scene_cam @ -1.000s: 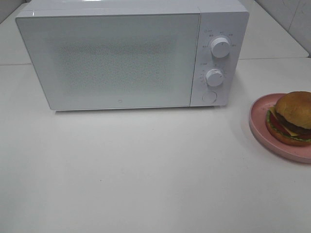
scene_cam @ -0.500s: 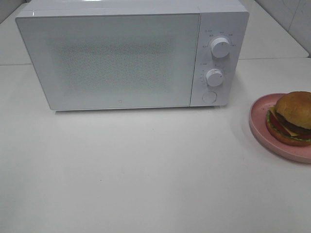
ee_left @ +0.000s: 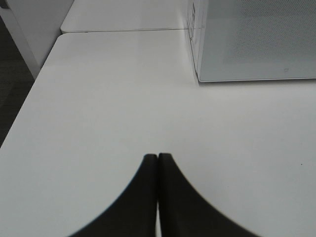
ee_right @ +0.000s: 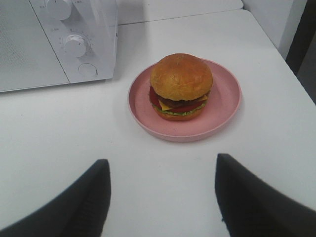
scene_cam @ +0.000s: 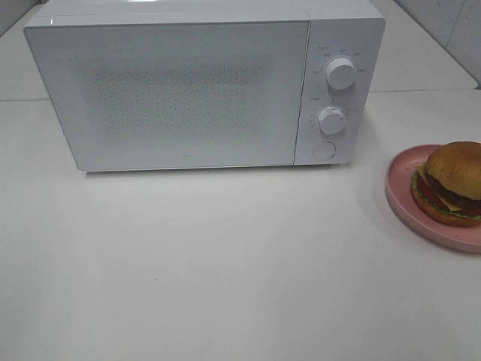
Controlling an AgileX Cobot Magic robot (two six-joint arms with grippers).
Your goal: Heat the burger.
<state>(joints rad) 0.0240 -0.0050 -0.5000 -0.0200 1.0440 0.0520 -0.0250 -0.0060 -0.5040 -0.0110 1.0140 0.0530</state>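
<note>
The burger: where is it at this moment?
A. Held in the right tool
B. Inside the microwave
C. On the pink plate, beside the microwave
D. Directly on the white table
C: the burger sits on the pink plate, and the microwave door is shut.

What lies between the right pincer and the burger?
Only bare white table and the pink plate's near rim separate the right pincer from the burger, per the right wrist view.

The microwave (scene_cam: 203, 86) is standing at the far side of the table (scene_cam: 225, 263) with its knobs (scene_cam: 341, 74) on its right end, while the burger (scene_cam: 451, 184) is sitting on the plate (scene_cam: 402, 188) near the table's right edge.
</note>
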